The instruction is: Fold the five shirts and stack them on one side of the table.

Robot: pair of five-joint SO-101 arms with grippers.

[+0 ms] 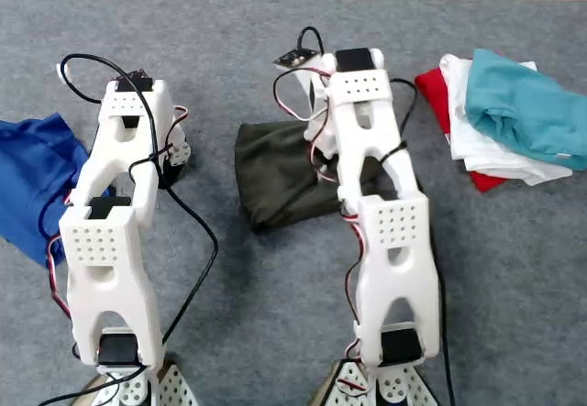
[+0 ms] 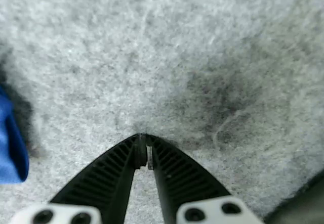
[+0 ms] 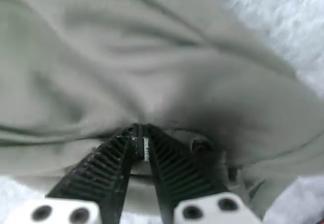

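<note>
Where the two white arms stand side by side, a grey fuzzy surface (image 1: 229, 58) spreads out under them. The left arm (image 1: 115, 232) leans over a bare part of it. The left jaws are closed tight, tip against tip, with nothing in them, and they point down at the grey fuzz. A blue shirt (image 1: 32, 181) lies crumpled just beside this arm, at the left edge of the surface.

The right arm (image 1: 390, 232) leans over a dark green shirt (image 1: 275, 181) that lies folded in the middle. Part of that shirt is hidden under the arm. The right jaws are closed too, tips together, right down against the cloth. I cannot tell if a bit of cloth is pinched between them.

Over on the right side there is a pile of three shirts. A red shirt (image 1: 436, 90) is at the bottom, a white shirt (image 1: 495, 154) lies on it, and a teal shirt (image 1: 523, 104) lies folded on top. A black cable (image 1: 197, 268) loops over the surface between the arms.
</note>
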